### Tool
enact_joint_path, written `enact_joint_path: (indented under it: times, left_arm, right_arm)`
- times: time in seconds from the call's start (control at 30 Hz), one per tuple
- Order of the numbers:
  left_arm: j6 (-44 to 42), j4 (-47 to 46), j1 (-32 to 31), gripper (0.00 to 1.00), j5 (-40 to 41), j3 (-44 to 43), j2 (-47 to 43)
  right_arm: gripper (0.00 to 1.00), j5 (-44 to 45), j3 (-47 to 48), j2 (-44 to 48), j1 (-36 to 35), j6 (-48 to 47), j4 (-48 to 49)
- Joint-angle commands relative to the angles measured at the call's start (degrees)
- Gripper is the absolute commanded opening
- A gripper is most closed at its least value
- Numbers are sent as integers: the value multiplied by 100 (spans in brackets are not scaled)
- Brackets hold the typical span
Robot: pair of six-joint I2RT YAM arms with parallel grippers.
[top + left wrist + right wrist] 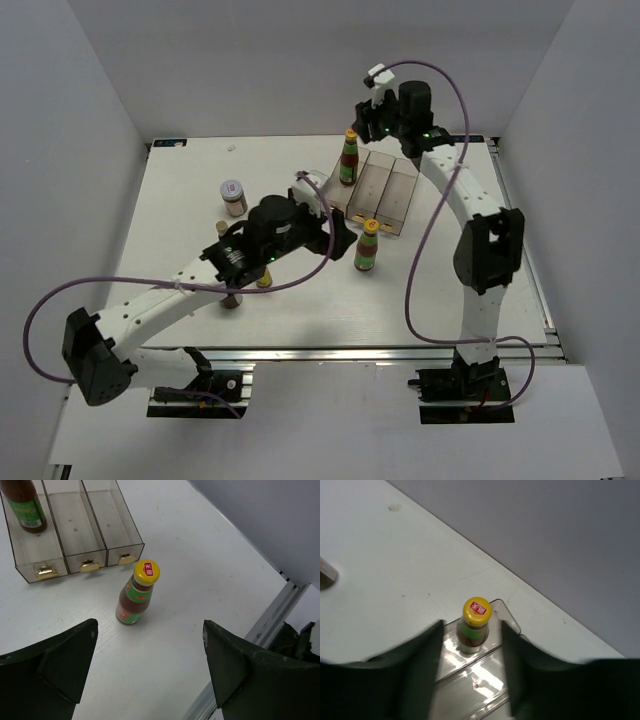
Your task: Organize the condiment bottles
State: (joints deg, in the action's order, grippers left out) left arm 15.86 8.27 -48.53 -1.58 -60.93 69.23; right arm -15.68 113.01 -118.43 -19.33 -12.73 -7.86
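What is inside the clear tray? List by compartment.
A red sauce bottle stands at the far end of the clear tray's left compartment; the other two are bare. From above, the left arm covers the left compartment's near corner; the left wrist view shows it bare.

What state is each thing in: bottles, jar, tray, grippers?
Far red sauce bottle: upright, capped, inside an end compartment.
Near red sauce bottle: upright, capped, on the table.
Clear tray: one end compartment occupied, other two empty.
White-lidded jar: upright, lidded, on the table.
Left gripper: open, empty.
Right gripper: open, fingers clear of the far bottle, not gripping.
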Motion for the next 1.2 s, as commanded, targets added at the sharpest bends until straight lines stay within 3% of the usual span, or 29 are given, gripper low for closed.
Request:
enact_joint_path:
  times: [0.0,0.03,0.07,0.13,0.17,0.23,0.27,0.33,0.57,0.87,1.0,1.17]
  left_arm:
    - [136,402,-663,95,1448,-533,371]
    - [180,447,-797,94,1851,-621,494]
    - [224,491,-911,94,2064,-709,617]
    - [356,666,-1167,94,2442,-990,986]
    - [400,728,-1219,94,2731,-1087,1117]
    - [444,877,-1281,95,2935,-1429,1539]
    - [445,913,-1299,95,3075,-1561,1680]
    - [444,1149,-1360,96,3243,-2034,2126]
    - [559,1915,-1448,98,4122,-3038,3210]
    - [480,1976,-1352,98,4035,-3531,3939]
    - [559,1845,-1168,89,3763,-3418,3975]
    - [611,1748,-1097,63,3499,-3338,3905]
  right_arm:
    - [43,136,-620,1031,253,560,-128]
    - [26,92,-866,1468,315,796,-111]
    - [4,-30,-1330,1698,394,920,-128]
    - [0,-285,-1789,2329,684,1140,-216]
    - [4,-626,-2026,2542,807,1385,-242]
    - [21,-1022,-2773,3147,1159,1580,-251]
    - [36,-1373,-2993,3342,1273,1668,-243]
    - [48,-1612,-3591,3859,1467,1669,-269]
    - [52,-1946,-4586,4846,1687,1721,-260]
    - [52,-1974,-5253,5383,1819,2055,38]
    - [52,-2061,-5474,5532,1872,2169,170]
    - [52,-2149,-5518,5576,2161,2196,188]
